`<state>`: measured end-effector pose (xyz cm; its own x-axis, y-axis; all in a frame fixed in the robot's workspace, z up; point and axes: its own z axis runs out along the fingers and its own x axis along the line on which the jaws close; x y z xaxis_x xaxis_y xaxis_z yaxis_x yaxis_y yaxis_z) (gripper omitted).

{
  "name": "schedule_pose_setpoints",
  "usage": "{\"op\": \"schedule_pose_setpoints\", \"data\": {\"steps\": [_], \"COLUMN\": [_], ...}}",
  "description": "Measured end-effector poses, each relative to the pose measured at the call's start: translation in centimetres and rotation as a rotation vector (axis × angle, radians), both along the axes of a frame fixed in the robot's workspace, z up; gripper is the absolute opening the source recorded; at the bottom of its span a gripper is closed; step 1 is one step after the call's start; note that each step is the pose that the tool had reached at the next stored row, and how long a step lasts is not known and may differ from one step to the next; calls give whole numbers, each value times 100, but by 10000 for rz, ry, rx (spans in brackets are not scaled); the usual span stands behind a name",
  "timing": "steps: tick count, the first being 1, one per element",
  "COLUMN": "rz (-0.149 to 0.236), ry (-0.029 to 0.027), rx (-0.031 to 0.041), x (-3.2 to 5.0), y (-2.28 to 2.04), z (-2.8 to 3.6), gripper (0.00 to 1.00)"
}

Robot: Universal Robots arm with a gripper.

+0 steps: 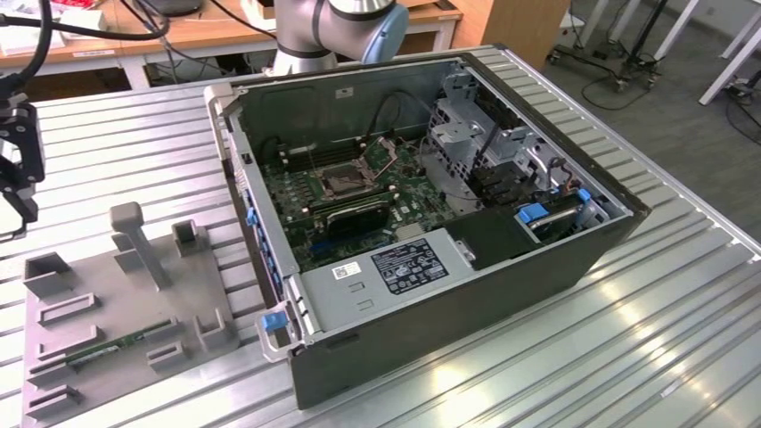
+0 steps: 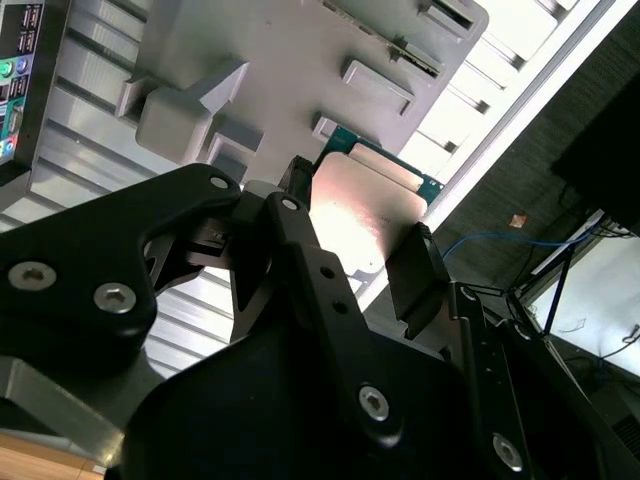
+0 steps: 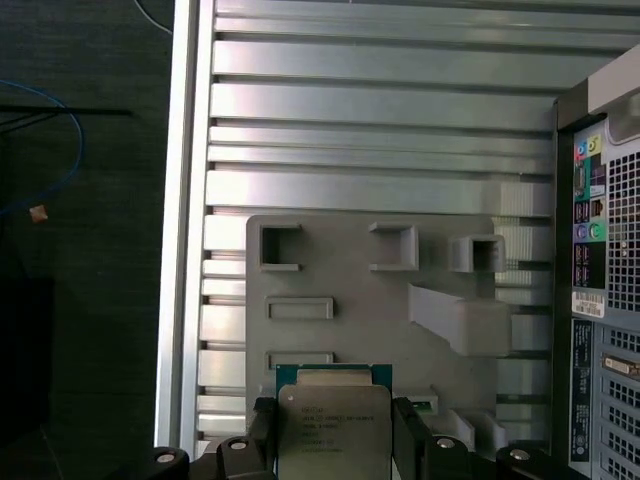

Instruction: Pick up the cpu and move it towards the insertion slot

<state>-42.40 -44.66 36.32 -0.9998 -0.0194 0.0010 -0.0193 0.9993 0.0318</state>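
Well, gripper: my gripper is closed on the cpu, with fingers pressing two opposite edges, as both wrist views show.
Cpu: it sits flat between my fingers, silvery face toward the first wrist camera, with the grey tray underneath me.
Done: I judge the pick-up finished, since the cpu hangs in my grasp above the tray rather than lying in a pocket.
Left: the carry itself. The socket lies inside the computer case, well apart from my gripper and off to the side of the tray below me.
Cut off: the exterior view crops my gripper at the frame's edge, so I cannot judge from there how high I hang over the tray.
Hidden: my own fingers and body cover the cpu's near edge, and its underside faces away.
Hard to tell: whether the socket's metal bracket stands open.
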Motion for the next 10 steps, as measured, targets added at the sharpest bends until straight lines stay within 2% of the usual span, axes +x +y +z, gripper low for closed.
{"op": "schedule_pose_setpoints", "data": {"steps": [10], "rz": [0], "ry": [0], "rx": [0], "x": [78], "y": [0], "z": [0], "gripper": [54]}}
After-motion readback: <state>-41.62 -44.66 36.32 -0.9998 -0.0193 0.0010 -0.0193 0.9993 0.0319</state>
